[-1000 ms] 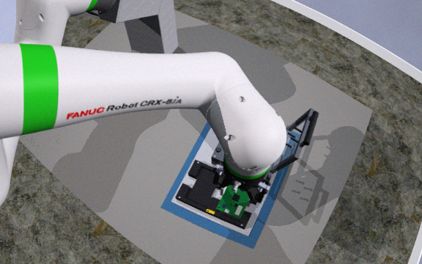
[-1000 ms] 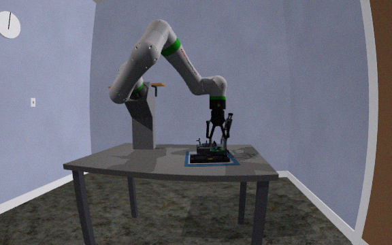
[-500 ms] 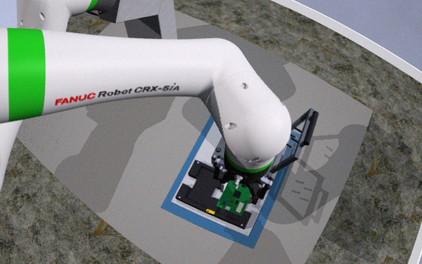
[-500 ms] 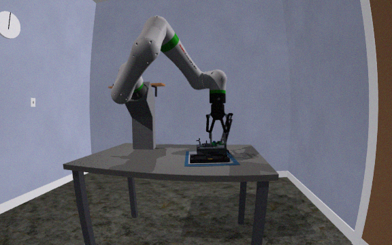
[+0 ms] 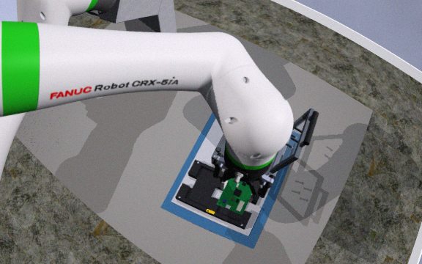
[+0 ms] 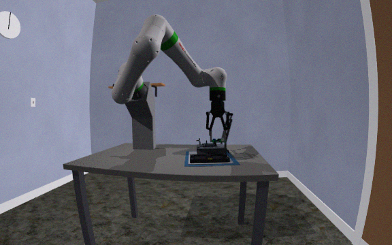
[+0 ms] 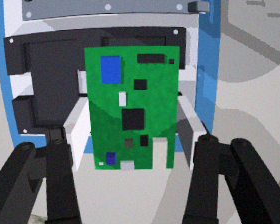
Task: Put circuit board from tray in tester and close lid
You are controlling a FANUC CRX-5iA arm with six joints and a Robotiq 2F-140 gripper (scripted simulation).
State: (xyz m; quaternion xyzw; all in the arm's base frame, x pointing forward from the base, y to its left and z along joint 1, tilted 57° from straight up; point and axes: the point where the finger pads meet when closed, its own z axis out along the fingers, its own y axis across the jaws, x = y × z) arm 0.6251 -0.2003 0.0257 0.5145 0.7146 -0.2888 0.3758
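In the exterior view, the grey table (image 6: 114, 163) carries the pedestal on its left part. From there the white arm (image 5: 123, 66) reaches to the right, over the blue mat (image 5: 182, 214). On this mat lies the black tray (image 5: 196, 176), on the left side as the top view shows it.

Just right of the tray's middle is the green circuit board (image 5: 234, 196). It hangs a little above the tray, not inside a pocket, and its lower end covers part of the tray's rim. The gripper (image 7: 131, 137) points straight down and pinches the board by its two long edges, with one dark finger (image 7: 60, 163) on each side. In the wrist view, the white floor of a pocket (image 7: 78, 129) shows beside the raised board, and the grey tester (image 7: 111, 3) is beyond the tray.

Farthest right, the tester's dark lid (image 5: 304, 126) stands open.
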